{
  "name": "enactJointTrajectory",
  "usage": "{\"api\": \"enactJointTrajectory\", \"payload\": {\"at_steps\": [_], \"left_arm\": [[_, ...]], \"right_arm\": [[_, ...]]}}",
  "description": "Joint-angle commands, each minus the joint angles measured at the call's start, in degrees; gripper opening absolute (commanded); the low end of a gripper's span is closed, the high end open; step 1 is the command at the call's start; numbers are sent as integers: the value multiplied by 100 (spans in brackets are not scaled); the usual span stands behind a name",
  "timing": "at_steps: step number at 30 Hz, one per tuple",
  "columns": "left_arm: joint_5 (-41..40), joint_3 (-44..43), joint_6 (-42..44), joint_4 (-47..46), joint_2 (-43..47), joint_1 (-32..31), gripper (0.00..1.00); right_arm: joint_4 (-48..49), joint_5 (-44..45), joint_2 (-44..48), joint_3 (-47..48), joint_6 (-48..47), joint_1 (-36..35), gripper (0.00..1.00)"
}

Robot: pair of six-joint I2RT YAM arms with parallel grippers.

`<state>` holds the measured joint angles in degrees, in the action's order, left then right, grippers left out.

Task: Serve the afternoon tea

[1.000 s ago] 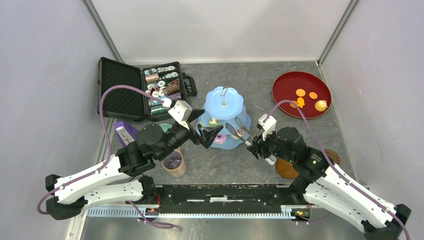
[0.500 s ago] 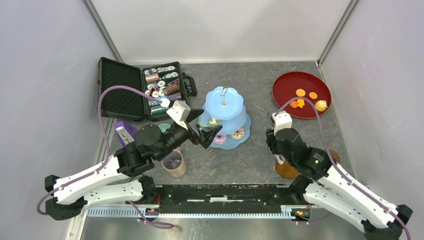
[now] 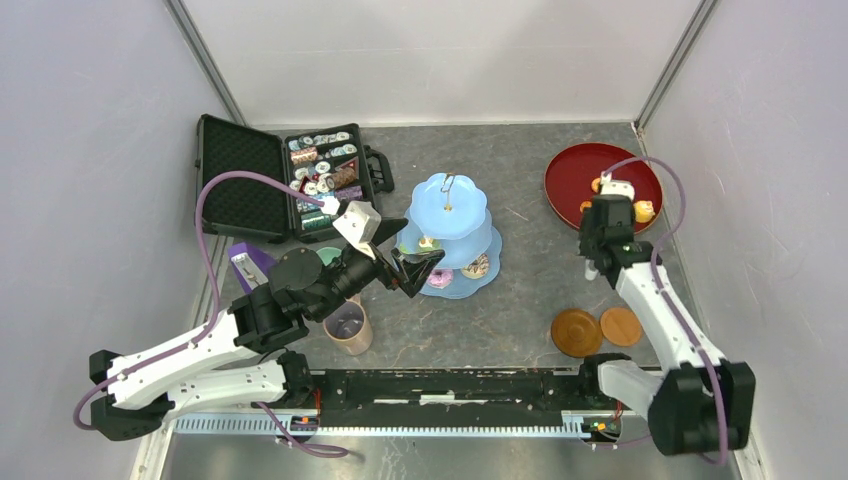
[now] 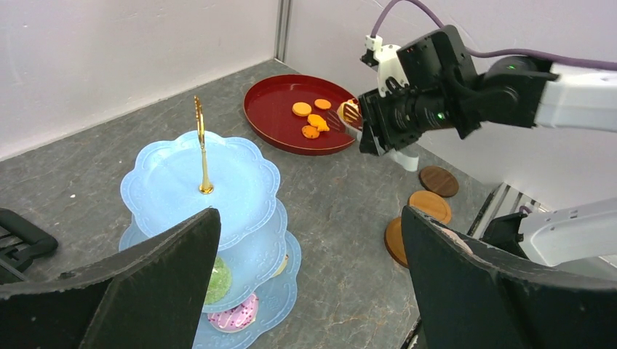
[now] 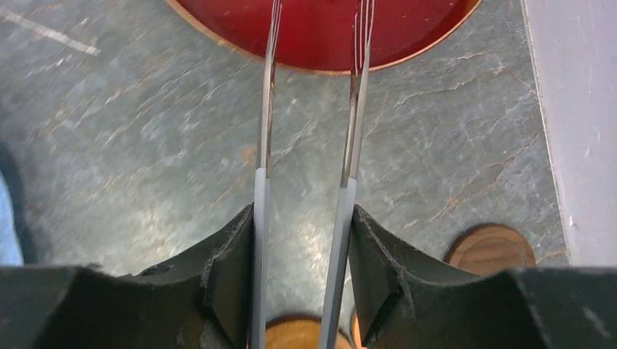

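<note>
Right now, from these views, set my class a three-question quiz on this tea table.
1. True or false: the top tier of the stand holds no food.
2. What does the right end effector grip?
3. The jaws of the left end effector are: A wide open; B shut; C out of view.
Key: 1 true. 2 tongs. 3 A.

Colours on grey veined table
Pale-blue cake stand; dark-red tray, orange biscuits; brown coasters; silver tongs.
</note>
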<state>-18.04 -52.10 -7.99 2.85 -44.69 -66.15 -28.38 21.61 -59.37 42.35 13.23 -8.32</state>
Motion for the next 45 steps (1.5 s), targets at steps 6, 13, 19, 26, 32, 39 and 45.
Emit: {"api": "enactJointTrajectory", "payload": {"at_steps": [6, 13, 19, 26, 32, 39, 45], "left_arm": [[-43, -64, 210, -259, 15, -39, 100], [-47, -38, 219, -259, -10, -40, 100], [-38, -31, 210, -259, -13, -38, 100], [-17, -29, 201, -259, -5, -38, 100], [-19, -26, 201, -257, 13, -38, 100], [-22, -20, 201, -259, 22, -45, 100], [-7, -28, 192, -259, 14, -38, 100]], "right_arm": [[1322, -1578, -863, 459, -113, 2070, 51], [1505, -2360, -1231, 522, 141, 2777, 53], [1363, -2453, -1356, 749, 206, 3020, 55], [1009, -2687, -1721, 1179, 191, 3281, 56], [841, -2749, -1859, 1384, 322, 3328, 57], [713, -2667, -1949, 1491, 311, 3385, 57], [781, -2705, -2126, 1554, 327, 3459, 57]]}}
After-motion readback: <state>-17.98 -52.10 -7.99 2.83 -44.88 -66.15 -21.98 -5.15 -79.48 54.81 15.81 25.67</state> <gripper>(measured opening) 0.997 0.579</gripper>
